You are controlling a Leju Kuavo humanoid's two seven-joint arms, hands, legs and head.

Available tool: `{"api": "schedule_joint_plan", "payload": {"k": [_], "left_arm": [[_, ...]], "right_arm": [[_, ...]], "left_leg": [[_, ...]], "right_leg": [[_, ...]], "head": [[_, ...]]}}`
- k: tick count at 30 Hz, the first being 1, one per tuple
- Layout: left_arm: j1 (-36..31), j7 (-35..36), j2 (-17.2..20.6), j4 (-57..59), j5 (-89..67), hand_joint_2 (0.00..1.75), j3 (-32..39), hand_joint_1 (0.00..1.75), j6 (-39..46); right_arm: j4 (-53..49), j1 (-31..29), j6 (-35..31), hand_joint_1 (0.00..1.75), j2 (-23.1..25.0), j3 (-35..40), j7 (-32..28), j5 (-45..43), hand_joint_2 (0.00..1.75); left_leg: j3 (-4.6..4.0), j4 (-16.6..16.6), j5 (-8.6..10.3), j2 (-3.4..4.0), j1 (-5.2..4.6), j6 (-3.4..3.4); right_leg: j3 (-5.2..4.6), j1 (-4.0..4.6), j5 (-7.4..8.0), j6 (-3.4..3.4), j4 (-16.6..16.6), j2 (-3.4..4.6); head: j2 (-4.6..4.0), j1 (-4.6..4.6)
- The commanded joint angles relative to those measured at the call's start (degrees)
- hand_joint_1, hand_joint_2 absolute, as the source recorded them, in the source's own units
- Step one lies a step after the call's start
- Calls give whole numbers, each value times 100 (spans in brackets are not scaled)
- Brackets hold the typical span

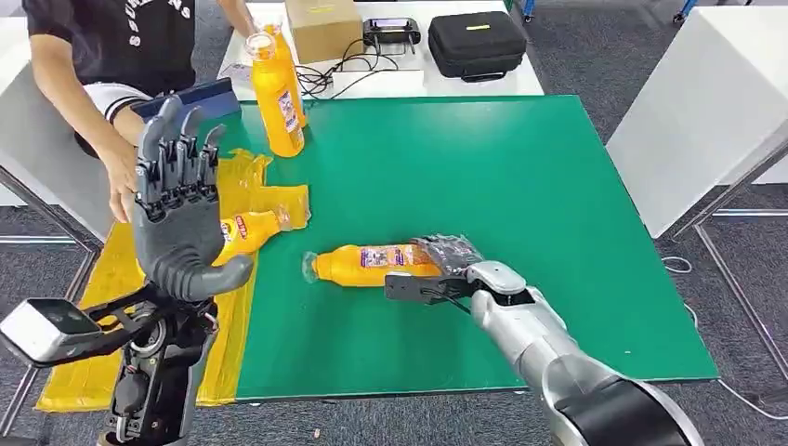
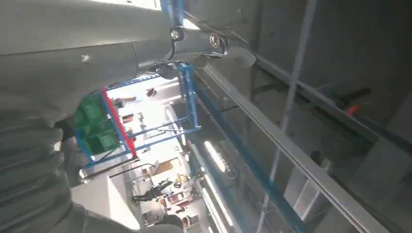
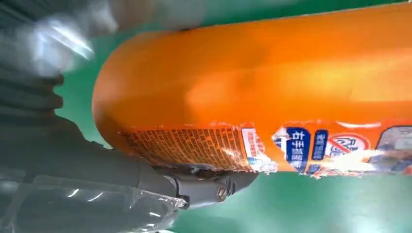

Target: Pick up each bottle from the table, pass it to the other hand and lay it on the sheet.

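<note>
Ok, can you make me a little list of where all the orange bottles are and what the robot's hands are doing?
Lying bottle: on its side on the green mat, right hand wrapped around its base
Bottle on sheet: lying on the yellow sheet
Standing bottles: upright at the mat's far left corner
Left hand: raised, fingers spread, holding nothing
Person's hand: near the sheet's edge

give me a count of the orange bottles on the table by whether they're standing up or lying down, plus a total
Standing bottles: 2, close together and, at the far edge of the green mat.
Lying bottles: 2, one on the yellow sheet, one on the mat at the right hand.
Total: 4.
</note>
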Motion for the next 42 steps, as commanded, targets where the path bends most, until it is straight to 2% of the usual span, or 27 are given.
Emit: {"api": "schedule_joint_plan", "payload": {"k": [1,3,5,6,8,9,13,14,15,17,20,21,23,25,28,37,38,39,40,42], "left_arm": [[24,30,290,-232,-54,175,-329,0,106],[94,30,317,-226,-46,175,-351,0,227],[230,30,346,-248,-74,175,-365,0,380],[302,30,286,-227,-139,175,-278,0,323],[414,30,401,-146,-231,175,-429,0,623],[409,30,436,-26,-336,175,-507,0,781],[449,30,501,362,-657,175,-659,0,1095],[466,30,442,601,-906,175,-642,0,1185],[473,30,373,753,-1123,175,-608,0,1300],[436,40,203,1066,-1317,175,-514,0,1321],[367,70,134,1188,-1333,175,-498,0,1290],[367,70,134,1188,-1333,175,-498,0,1290],[359,76,129,1182,-1344,175,-479,0,1275],[359,76,129,1182,-1344,175,-479,0,1275],[359,76,129,1182,-1344,175,-479,0,1275],[359,76,129,1182,-1344,175,-479,0,1275],[359,76,129,1182,-1344,175,-479,0,1275],[359,76,129,1182,-1344,175,-479,0,1275],[371,97,121,1171,-1351,175,-458,0,1236],[302,312,43,1281,-1309,175,-387,0,1091]], "right_arm": [[477,-129,-213,175,53,-69,98,74,175],[337,-62,-747,175,85,-146,140,56,175],[-29,113,-1734,175,172,-705,-117,-460,175],[-167,178,-2044,175,197,-899,-312,-682,175],[-1050,551,-2671,175,208,-1469,-1076,-1490,175],[-1745,876,-2851,175,213,-1654,-1486,-1965,175],[-3538,1782,-2983,175,223,-1939,-2193,-3430,175],[-4102,2107,-3254,175,276,-2029,-2408,-3877,175],[-4347,2262,-3450,175,271,-1984,-2417,-3905,175],[-4700,2487,-3567,175,301,-1982,-2418,-4097,175],[-4720,2511,-3582,175,326,-1976,-2462,-4177,175],[-4720,2511,-3582,175,326,-1976,-2462,-4177,175],[-4668,2472,-3583,175,327,-1978,-2477,-4204,175],[-4668,2472,-3583,175,327,-1978,-2477,-4204,175],[-4668,2472,-3583,175,327,-1978,-2477,-4204,175],[-4668,2472,-3583,175,327,-1978,-2477,-4204,175],[-4668,2472,-3583,175,327,-1978,-2477,-4204,175],[-4668,2472,-3583,175,327,-1978,-2477,-4204,175],[-4642,2457,-3596,175,328,-1978,-2512,-4252,175],[-4669,2467,-3527,175,327,-1925,-2547,-4378,175]], "left_leg": [[20,-3,-6,0,3,-12],[34,-5,-12,8,2,-16],[36,-7,-13,8,3,-17],[46,-8,-16,10,1,-20],[43,-8,-16,10,2,-20],[21,-6,-9,8,2,-13],[41,-11,-16,-3,3,-19],[25,-12,-6,-13,3,-12],[31,-8,-11,-15,4,-16],[34,-15,-11,-38,-2,-14],[39,-5,-19,-32,0,-18],[15,-4,-12,-26,0,-13],[30,-2,-22,-14,0,-18],[7,-5,-9,-17,0,-12],[33,-4,-19,-14,1,-20],[16,-5,-11,-11,0,-12],[61,-4,-31,-3,2,-26],[23,-3,-14,-11,2,-15],[44,-2,-24,-8,2,-21],[19,-3,-13,-10,2,-14]], "right_leg": [[23,4,-8,-2,-6,-9],[35,3,-12,-3,-6,-4],[38,4,-13,-3,-8,-4],[47,3,-17,-3,-9,-6],[43,3,-17,-3,-7,-4],[22,2,-9,-2,-5,-2],[46,4,-21,-3,-10,-18],[29,3,-13,-3,-12,-23],[36,4,-20,-4,-9,-26],[42,-1,-25,-4,-12,-47],[50,1,-33,2,-6,-44],[23,1,-24,6,-6,-32],[36,1,-28,6,-4,-26],[11,0,-18,7,-5,-29],[37,3,-27,7,-6,-32],[18,1,-19,9,-6,-25],[65,4,-39,7,-7,-28],[27,3,-22,9,-6,-27],[48,4,-32,8,-6,-30],[23,3,-20,9,-6,-25]], "head": [[0,4],[-2,4],[0,2],[-2,4],[0,2],[-2,6],[-2,0],[0,4],[0,4],[0,0],[-2,4],[-2,2],[0,4],[0,4],[-2,2],[0,2],[0,2],[0,2],[0,2],[0,4]]}}
